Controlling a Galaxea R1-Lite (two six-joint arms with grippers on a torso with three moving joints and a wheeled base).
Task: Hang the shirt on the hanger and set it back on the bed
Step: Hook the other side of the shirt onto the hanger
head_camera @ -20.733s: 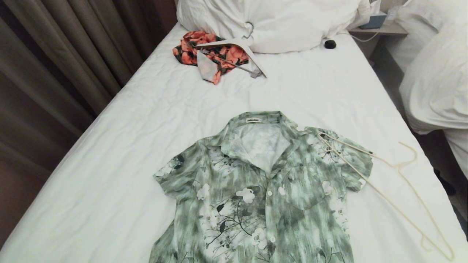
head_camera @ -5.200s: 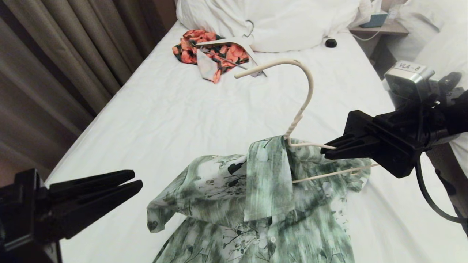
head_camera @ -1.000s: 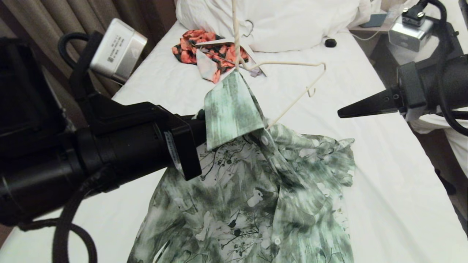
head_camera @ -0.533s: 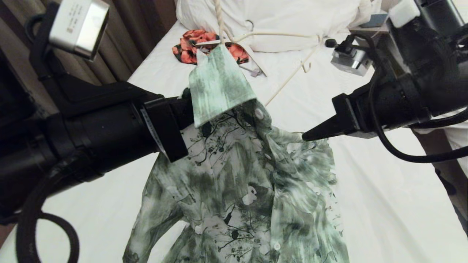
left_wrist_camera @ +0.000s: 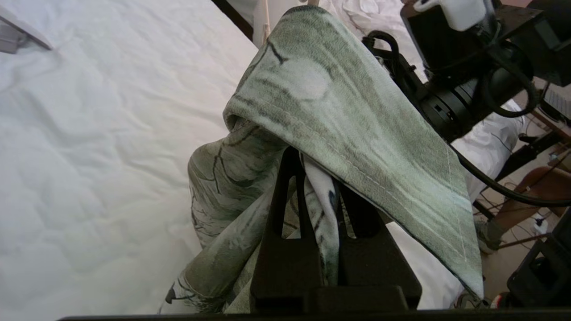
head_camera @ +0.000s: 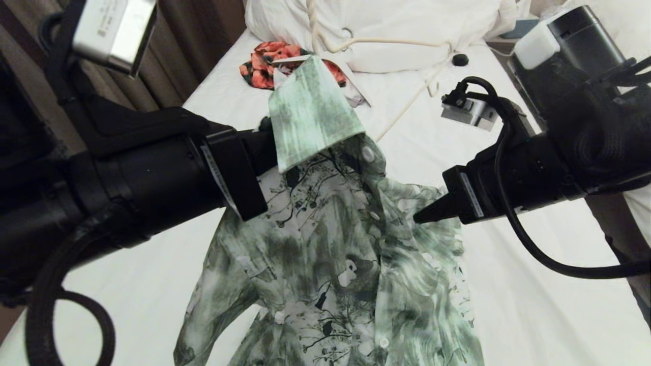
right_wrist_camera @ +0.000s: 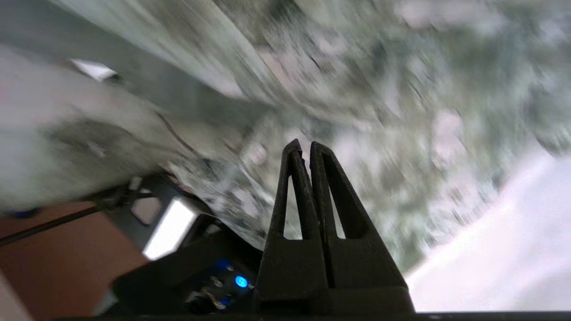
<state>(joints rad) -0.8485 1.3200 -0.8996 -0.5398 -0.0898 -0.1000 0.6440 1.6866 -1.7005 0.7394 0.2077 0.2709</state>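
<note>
- The bed (head_camera: 508, 305), with its wrinkled white sheet, filled the head view; brown curtains (head_camera: 193, 30) hung at 10 o'clock, white pillows (head_camera: 396, 30) lay at 12 o'clock, and a second white bed (head_camera: 630, 30) showed at 2 o'clock.
- The shirt (head_camera: 346, 264) hung lifted at the middle of the head view, its lower part trailing towards 6 o'clock and its collar flap raised towards 12.
- Only the left wrist view showed the grip itself: the left gripper (left_wrist_camera: 312, 165) had its jaws clamped on a fold of shirt cloth, with the collar draped over their tips. In the head view that grip was hidden behind the collar.
- The right gripper (head_camera: 422, 217) came in from 3 o'clock, jaws pressed together and empty, their tip at the shirt's shoulder; whether it touched the cloth could not be told. The right wrist view showed only blurred green print beyond it.
- The hanger (head_camera: 407, 43) rose above the collar, one arm bare, reaching towards 1 o'clock.
- An orange-red floral garment (head_camera: 264, 63) lay at 11 o'clock near the pillows.
</note>
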